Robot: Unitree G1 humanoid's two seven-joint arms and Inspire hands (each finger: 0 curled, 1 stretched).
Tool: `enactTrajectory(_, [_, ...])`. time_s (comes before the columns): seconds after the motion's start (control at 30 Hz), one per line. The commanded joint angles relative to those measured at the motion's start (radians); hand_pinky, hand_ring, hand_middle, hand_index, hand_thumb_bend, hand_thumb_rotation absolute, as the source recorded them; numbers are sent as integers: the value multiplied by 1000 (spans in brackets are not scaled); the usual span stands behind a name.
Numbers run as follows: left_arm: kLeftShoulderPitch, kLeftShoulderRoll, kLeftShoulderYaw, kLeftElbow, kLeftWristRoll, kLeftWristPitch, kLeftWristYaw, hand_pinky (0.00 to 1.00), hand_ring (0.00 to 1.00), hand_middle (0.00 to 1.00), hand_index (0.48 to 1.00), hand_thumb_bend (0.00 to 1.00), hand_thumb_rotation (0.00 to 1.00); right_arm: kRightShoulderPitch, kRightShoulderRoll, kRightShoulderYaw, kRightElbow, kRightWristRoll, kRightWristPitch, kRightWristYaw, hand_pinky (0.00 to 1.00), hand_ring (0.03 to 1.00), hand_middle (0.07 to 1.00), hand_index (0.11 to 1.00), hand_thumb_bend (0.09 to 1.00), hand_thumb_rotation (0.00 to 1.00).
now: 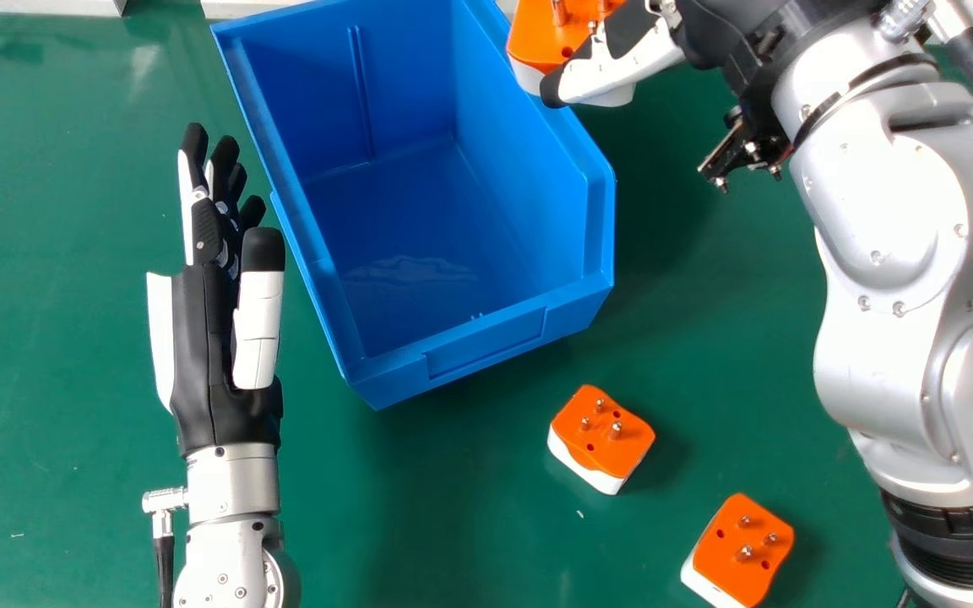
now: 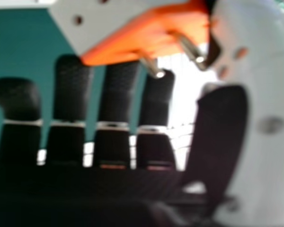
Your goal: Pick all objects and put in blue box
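We see our right hand (image 1: 634,67) holding a three-pin plug, the held plug (image 1: 537,38), between its thumb (image 2: 217,137) and fingers (image 2: 116,99). The grip is only partly closed: the thumb bends in against the plug, while the fingers reach out fairly straight. This plug has a bright orange face, metal pins and a white body, and from where we look it overlaps the rim of the blue box (image 1: 486,342); we cannot tell whether the two touch. The box stands just to the left of that hand, its top open.

We count three plugs and one box. Two plugs lie on the green table (image 1: 453,523), nearer to us than the right hand, pins up. The middle plug (image 1: 588,443) is just off the box's near wall; the nearest plug (image 1: 727,536) sits farther right. Each shows three round metal pins, small dark holes and rounded corners over a white body.

Our left hand (image 1: 203,346) is beside the box's left wall, fingers extended, wide open and holding nothing.
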Motion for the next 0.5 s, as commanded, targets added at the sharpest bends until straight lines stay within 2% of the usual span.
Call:
enactTrajectory(0.0, [-7, -2, -4, -7, 5, -24, -3, 952, 979, 979, 989, 953, 917, -38, -8, -18, -15, -7, -9, -21, 166, 328, 444, 528, 510, 0])
enactTrajectory(0.1, [-5, -2, -6, -15, 5, -18, -4, 952, 979, 979, 989, 954, 916, -38, -9, -18, -14, -6, -9, -22, 166, 328, 444, 528, 510, 0])
enactTrajectory(0.23, [-8, -3, -5, -10, 5, -23, -3, 952, 980, 980, 989, 951, 917, -39, -10, -19, -12, -4, -9, -24, 166, 328, 444, 528, 510, 0])
enactTrajectory(0.37, [-10, -2, -6, -8, 12, -20, 1, 949, 978, 979, 989, 948, 916, -39, -11, -20, -9, -2, -10, -26, 166, 328, 444, 528, 510, 0])
enactTrajectory(0.47, [-11, -3, -7, -7, 10, -24, -1, 949, 977, 978, 989, 948, 918, -39, -13, -20, -8, 0, -11, -27, 166, 328, 444, 528, 510, 0])
